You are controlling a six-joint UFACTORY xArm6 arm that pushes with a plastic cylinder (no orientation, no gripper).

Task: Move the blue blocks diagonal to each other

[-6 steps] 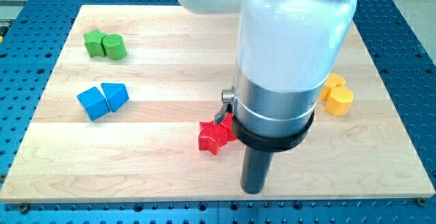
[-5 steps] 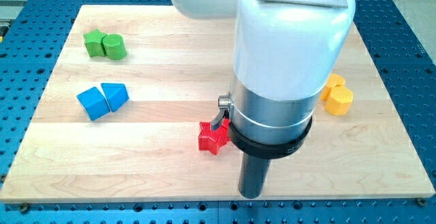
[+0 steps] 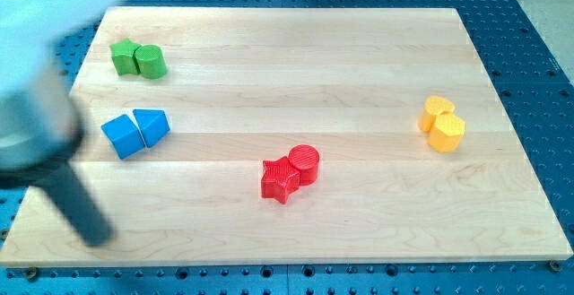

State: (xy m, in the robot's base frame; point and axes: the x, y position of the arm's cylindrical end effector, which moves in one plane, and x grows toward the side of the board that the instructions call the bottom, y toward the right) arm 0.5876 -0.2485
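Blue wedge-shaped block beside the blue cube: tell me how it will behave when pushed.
The blue wedge-shaped block sits flat-based on the smooth wooden board, so it likely slides rather than rolls. It touches the blue cube, so a push from the view's right probably moves both. My tip, blurred, is below-left.

Two blue blocks sit over by the left edge of the board, roughly halfway between its top and bottom edges. The blue cube [image 3: 119, 135] is the one nearer the left edge, turned a bit so a corner points down. Touching its right side is the blue wedge [image 3: 152, 125], maybe a triangular prism, sitting slightly higher.
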